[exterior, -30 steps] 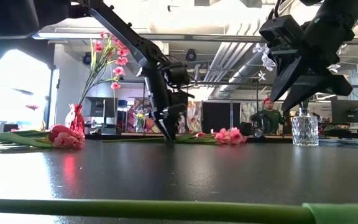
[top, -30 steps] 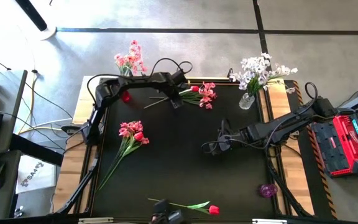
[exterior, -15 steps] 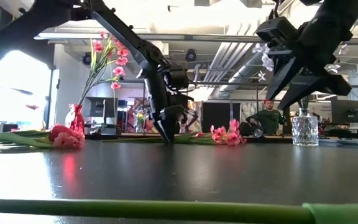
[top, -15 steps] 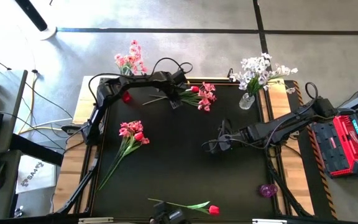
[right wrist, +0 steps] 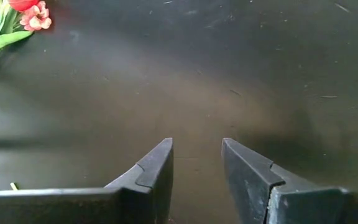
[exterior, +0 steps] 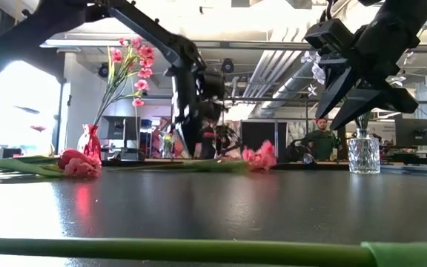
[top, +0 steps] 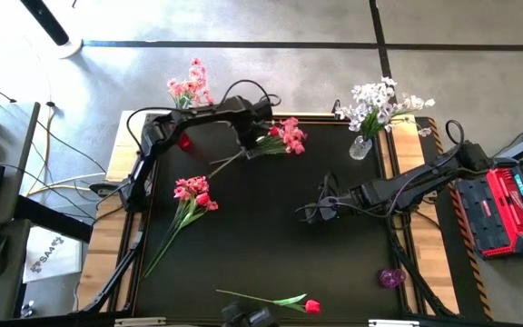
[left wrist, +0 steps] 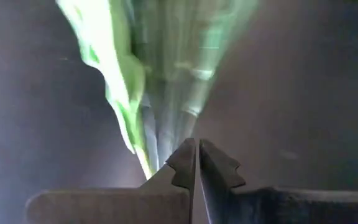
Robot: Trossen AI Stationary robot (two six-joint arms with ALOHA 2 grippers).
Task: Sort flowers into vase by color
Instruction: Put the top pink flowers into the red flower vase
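Left hand [top: 246,145] clamped on the green stems of a pink spray [top: 287,134] near the surface's [top: 252,254] far edge, right hand [top: 309,214] part-open, empty, over bare mid-surface

Near the table's [top: 243,263] far edge, a flower spray [top: 284,136] between two vases: one [top: 183,141] at the far-left corner, the other [top: 360,146] at the far-right. Left of centre, another bunch [top: 192,193], stems trailing toward the near-left corner. Along the near edge, a lone tulip [top: 310,306]; near the near-right corner, a small vase [top: 390,277].
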